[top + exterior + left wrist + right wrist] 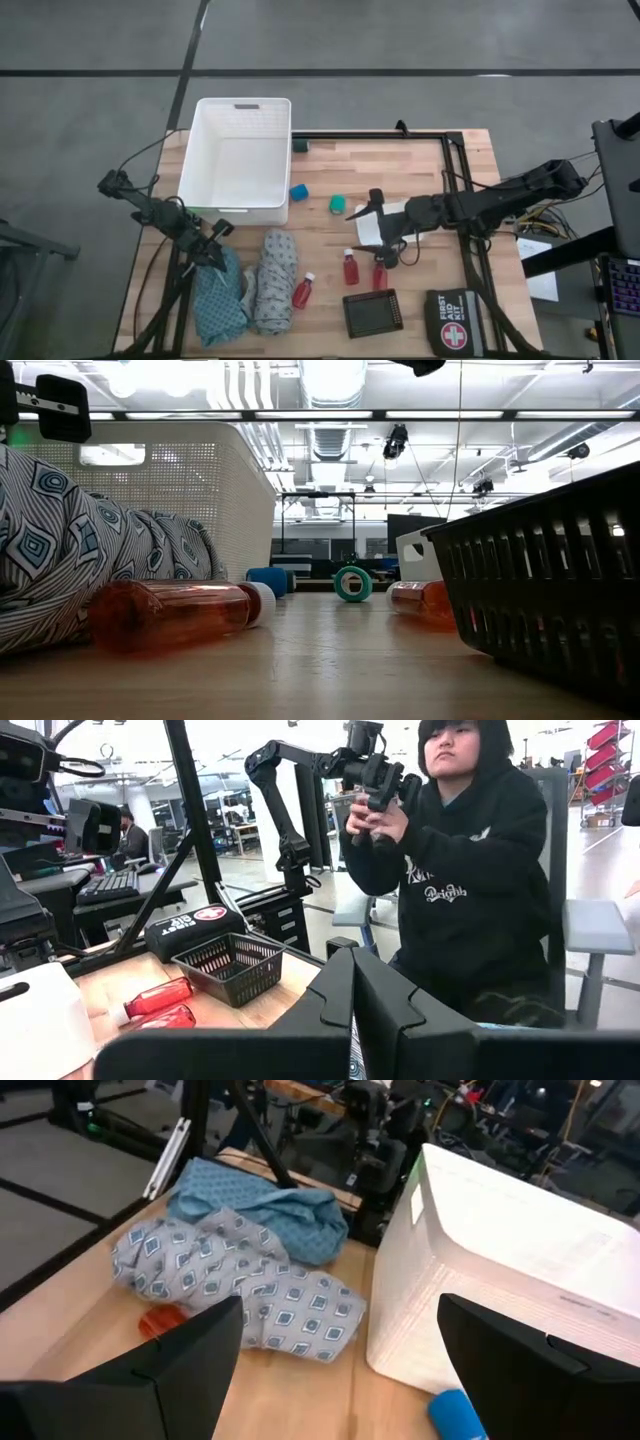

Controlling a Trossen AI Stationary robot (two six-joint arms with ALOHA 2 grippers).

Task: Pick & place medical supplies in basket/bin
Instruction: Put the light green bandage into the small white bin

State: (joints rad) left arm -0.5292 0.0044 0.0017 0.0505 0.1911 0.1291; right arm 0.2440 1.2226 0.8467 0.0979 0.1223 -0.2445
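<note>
basket [240, 160] looks empty | bottles [351, 268], cloths [250, 285], blue piece [299, 190], green piece [337, 203] on table | right gripper [372, 232] spread above bottles | left gripper [215, 240] pressed together at teal cloth, grip unclear

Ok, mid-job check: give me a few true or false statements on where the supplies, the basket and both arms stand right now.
1. The white basket has nothing in it. True.
2. All three red bottles stand upright. False: the bottle by the grey cloth lies on its side; the other two are near the right gripper.
3. The right gripper's fingers are open and hold nothing. True.
4. The left gripper is wide open. False: it is shut, at the teal cloth.
5. The blue piece lies inside the basket. False: it is on the table beside it.
</note>
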